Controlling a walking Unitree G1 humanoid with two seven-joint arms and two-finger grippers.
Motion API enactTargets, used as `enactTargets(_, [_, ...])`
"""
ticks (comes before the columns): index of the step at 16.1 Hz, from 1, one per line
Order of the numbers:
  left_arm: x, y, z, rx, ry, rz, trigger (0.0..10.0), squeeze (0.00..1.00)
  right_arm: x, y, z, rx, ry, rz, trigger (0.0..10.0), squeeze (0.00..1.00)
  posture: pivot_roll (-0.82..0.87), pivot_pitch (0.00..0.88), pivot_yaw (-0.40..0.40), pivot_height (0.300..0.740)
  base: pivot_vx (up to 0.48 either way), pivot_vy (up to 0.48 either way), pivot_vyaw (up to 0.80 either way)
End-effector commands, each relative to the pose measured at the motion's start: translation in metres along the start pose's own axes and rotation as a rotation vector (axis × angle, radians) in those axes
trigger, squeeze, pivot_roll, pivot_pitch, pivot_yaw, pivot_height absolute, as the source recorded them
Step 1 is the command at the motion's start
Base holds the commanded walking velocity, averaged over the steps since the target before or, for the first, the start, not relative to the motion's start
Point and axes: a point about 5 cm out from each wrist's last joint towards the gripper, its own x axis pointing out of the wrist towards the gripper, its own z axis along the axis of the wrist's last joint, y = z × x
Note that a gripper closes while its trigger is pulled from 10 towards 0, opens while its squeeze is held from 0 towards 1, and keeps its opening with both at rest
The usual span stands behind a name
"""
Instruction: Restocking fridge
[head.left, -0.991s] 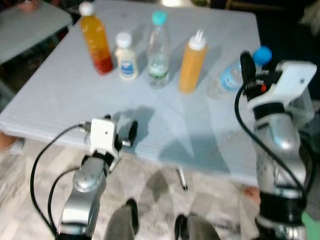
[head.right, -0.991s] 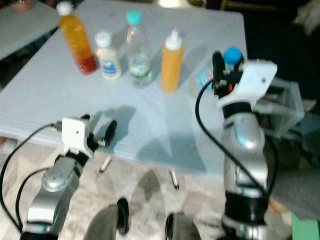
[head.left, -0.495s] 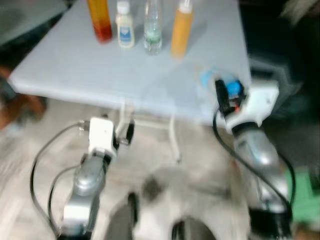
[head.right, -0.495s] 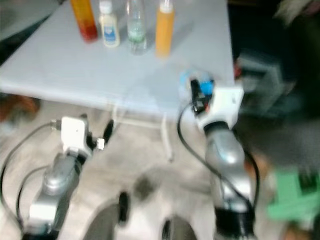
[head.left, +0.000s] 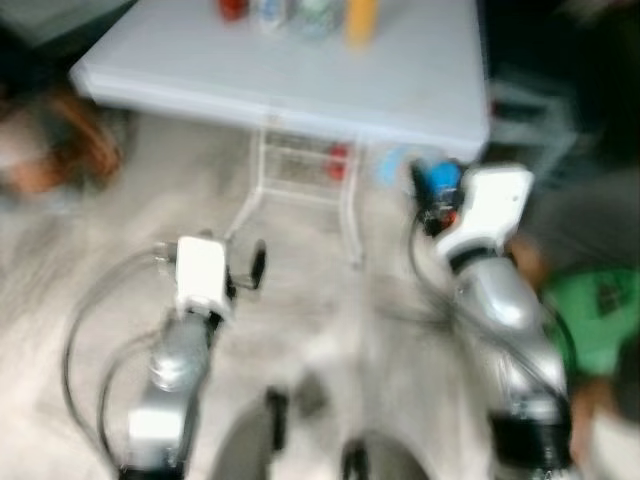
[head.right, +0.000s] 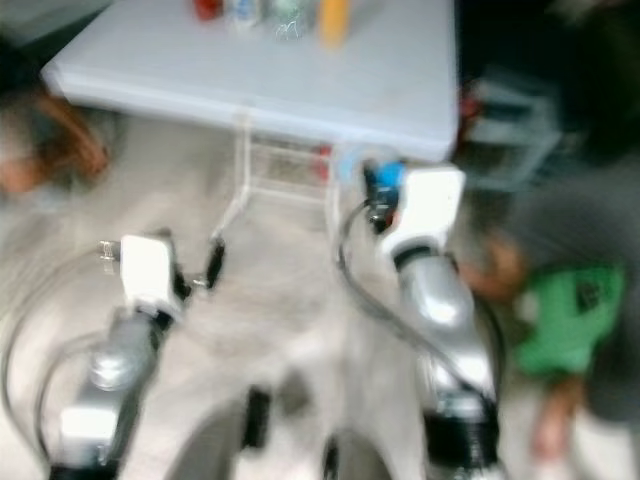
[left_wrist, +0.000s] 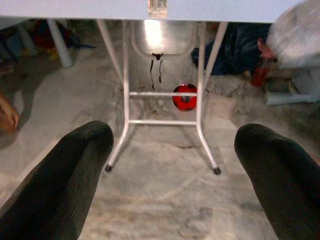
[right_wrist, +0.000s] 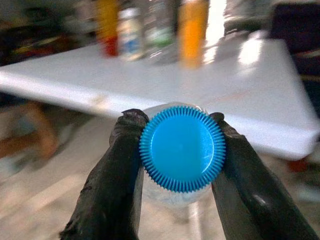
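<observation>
Clearly, the right gripper (right_wrist: 181, 165) clenched a water bottle (right_wrist: 182, 150) just below its blue cap (right_wrist: 182, 148), the bottle's long axis running along the fingers, cap toward the wrist camera, its body mostly hidden. It hung off the white table (head.left: 400, 80), over the floor. Blurred bottles (right_wrist: 192, 27) stood there. The left gripper (left_wrist: 170, 170) was spread, grasping nothing.

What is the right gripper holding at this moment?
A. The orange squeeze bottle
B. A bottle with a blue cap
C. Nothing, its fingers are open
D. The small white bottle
B: in the right wrist view, the right gripper has its fingers on either side of the blue-capped bottle.
</observation>
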Motion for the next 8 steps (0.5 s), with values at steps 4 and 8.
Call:
enactTargets(4, [0.002,0.009,0.006,0.045,-0.036,0.045,10.0,0.00,-0.002,0.002,0.008,-0.019,-0.056,0.023,10.0,0.00,0.02,0.140,-0.025,0.740,0.000,0.000,0.79])
enactTargets(8, [0.004,0.027,0.005,0.079,-0.039,0.161,10.0,0.00,-0.011,0.002,-0.013,0.004,0.002,0.001,10.0,0.00,0.03,0.139,-0.022,0.740,0.000,0.000,0.79])
